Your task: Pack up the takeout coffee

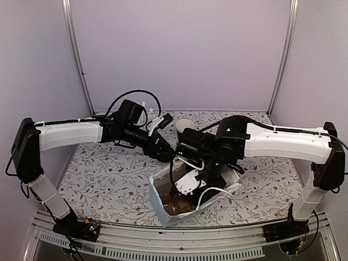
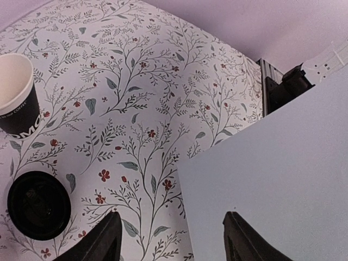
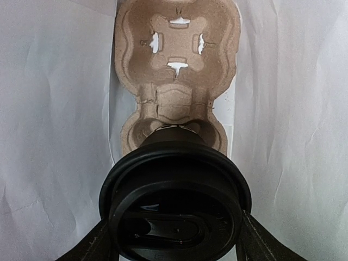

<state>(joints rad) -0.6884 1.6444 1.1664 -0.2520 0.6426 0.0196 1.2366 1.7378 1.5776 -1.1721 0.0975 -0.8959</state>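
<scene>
The coffee cup [image 3: 174,138], likely light and squashy, is being pinched at its lid [image 3: 174,190] by the right fingers [image 3: 89,250]; the left fingers [image 2: 109,239] are being held spread

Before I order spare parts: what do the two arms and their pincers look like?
The left arm and right arm have white shells, black joints and looping black cables. Green lights glow at the right wrist. The left pincer and right pincer have black tapering fingers.

soft even light, lilac cast, faint shadows, wrist views bowed at edges, close parts blurred
</scene>
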